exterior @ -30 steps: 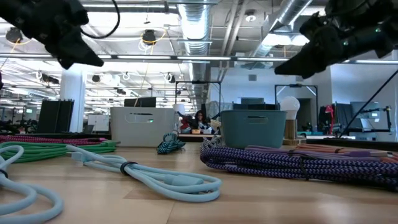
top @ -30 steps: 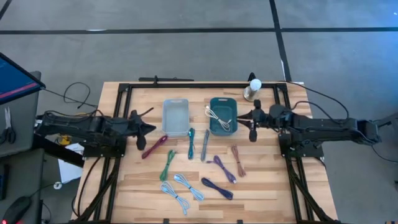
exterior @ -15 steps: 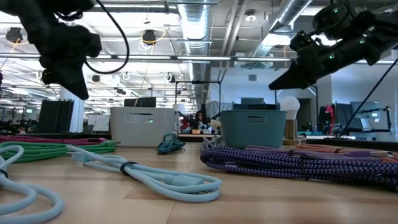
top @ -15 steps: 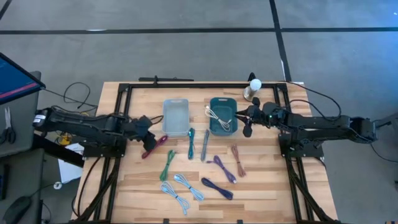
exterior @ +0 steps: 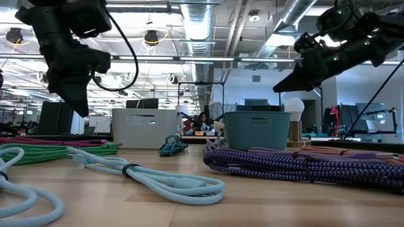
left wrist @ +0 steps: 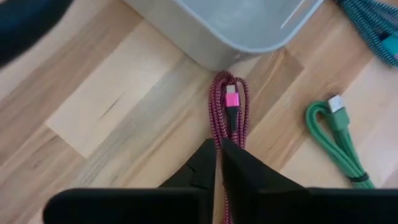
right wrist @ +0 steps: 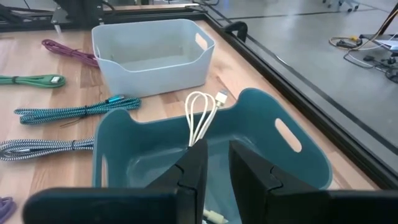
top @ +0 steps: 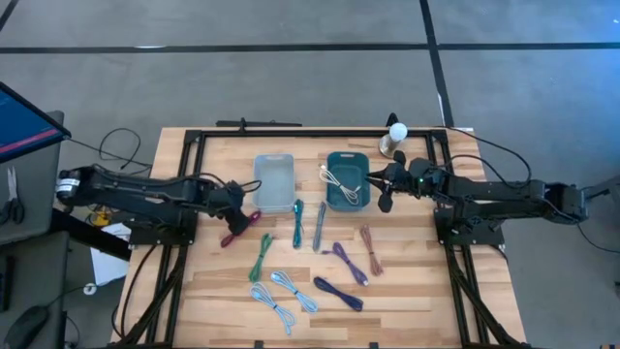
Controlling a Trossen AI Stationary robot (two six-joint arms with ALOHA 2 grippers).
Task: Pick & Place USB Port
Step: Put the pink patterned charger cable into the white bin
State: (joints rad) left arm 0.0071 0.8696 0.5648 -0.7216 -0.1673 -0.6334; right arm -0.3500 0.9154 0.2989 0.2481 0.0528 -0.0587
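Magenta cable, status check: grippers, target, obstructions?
Left gripper above magenta cable, fingers nearly shut, nothing held. Right gripper over teal bin, empty; white cable draped on its rim. Grey bin beside target.

magenta braided cable (left wrist: 227, 109) | teal bin (right wrist: 298, 155) | pale grey bin (right wrist: 152, 53) | white cable (right wrist: 202, 115)

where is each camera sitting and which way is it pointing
High view: above the table, looking straight down; both arms show, left tool over the magenta cable, right tool at the teal bin.
Low view: at tabletop height, looking level across the cables into the room; both arms enter from above.
Left wrist view: on the left arm, looking down past its fingers at the magenta cable and the pale bin.
Right wrist view: on the right arm, looking into the teal bin holding a white cable.
Shared: both wrist views show the pale bin.
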